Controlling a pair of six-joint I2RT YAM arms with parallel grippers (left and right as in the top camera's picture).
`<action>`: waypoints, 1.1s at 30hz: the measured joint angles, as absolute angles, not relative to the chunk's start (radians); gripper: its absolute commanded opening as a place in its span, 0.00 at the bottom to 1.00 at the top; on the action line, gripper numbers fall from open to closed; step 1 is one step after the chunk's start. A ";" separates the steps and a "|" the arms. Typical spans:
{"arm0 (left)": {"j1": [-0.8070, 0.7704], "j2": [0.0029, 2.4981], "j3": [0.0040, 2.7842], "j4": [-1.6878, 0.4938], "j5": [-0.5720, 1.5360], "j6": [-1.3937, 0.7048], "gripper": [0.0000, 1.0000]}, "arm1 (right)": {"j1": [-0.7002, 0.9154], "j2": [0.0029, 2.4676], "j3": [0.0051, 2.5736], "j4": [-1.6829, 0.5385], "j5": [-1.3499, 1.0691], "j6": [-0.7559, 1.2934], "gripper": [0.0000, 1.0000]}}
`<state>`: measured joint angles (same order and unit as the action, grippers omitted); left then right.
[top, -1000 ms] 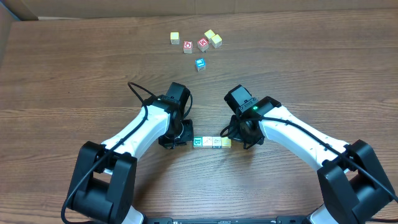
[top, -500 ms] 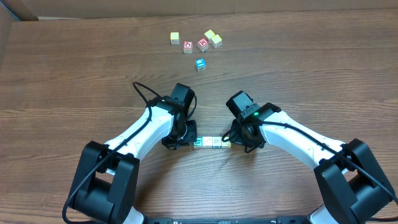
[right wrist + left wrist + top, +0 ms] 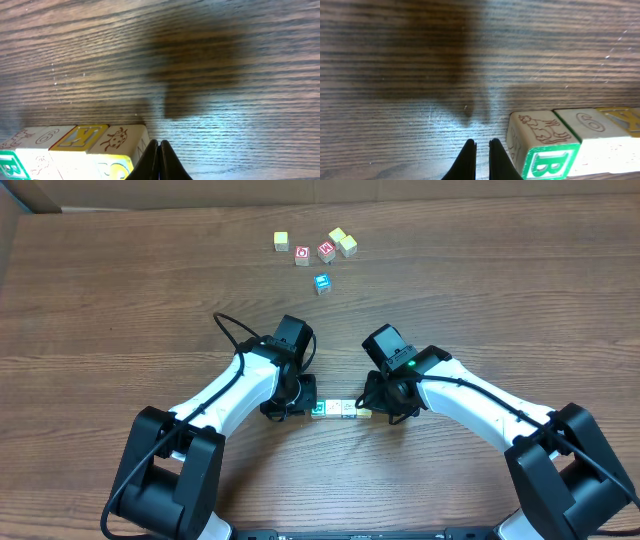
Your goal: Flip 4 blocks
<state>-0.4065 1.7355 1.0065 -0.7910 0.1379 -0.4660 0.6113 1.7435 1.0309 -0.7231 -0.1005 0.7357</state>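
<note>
Near edge, mid-tabletop (image 3: 120, 310): four blocks (image 3: 340, 409) in a tight row running left-right, parallel w/ that edge. Left hand (image 3: 482, 147), fingers pressed together and empty, sits just beside the row's left end, by the B block (image 3: 545, 161). Right hand (image 3: 160, 147), likewise closed and empty, is at the right end by the ladybug block (image 3: 119, 141). Row lies btwn them, neither arm clearly nearer. Spare cubes (image 3: 326, 251) well apart, toward far edge.

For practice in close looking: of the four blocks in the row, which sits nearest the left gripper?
The block with the green B, ending the row beside the left gripper; the other three blocks lie farther along.
</note>
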 measured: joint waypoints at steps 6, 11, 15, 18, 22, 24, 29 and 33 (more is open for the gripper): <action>-0.406 1.736 1.003 -0.771 0.144 -0.466 0.04 | 0.637 1.744 1.031 -0.718 -0.101 0.733 0.04; -0.406 1.736 1.003 -0.758 0.146 -0.466 0.04 | 0.642 1.744 1.031 -0.719 -0.101 0.732 0.04; -0.406 1.736 1.003 -0.741 0.149 -0.466 0.04 | 0.642 1.744 1.031 -0.719 -0.101 0.733 0.04; -0.406 1.736 1.003 -0.732 0.149 -0.466 0.04 | 0.642 1.744 1.031 -0.719 -0.101 0.733 0.04; -0.406 1.736 1.003 -0.729 0.150 -0.466 0.04 | 0.642 1.744 1.031 -0.719 -0.101 0.735 0.04; -0.406 1.736 1.003 -0.732 0.150 -0.466 0.04 | 0.642 1.744 1.031 -0.719 -0.101 0.741 0.04; -0.406 1.736 1.000 -0.735 0.149 -0.466 0.04 | 0.642 1.744 1.031 -0.719 -0.101 0.752 0.04; -0.406 1.736 0.994 -0.718 0.150 -0.466 0.04 | 0.642 1.744 1.031 -0.719 -0.101 0.756 0.04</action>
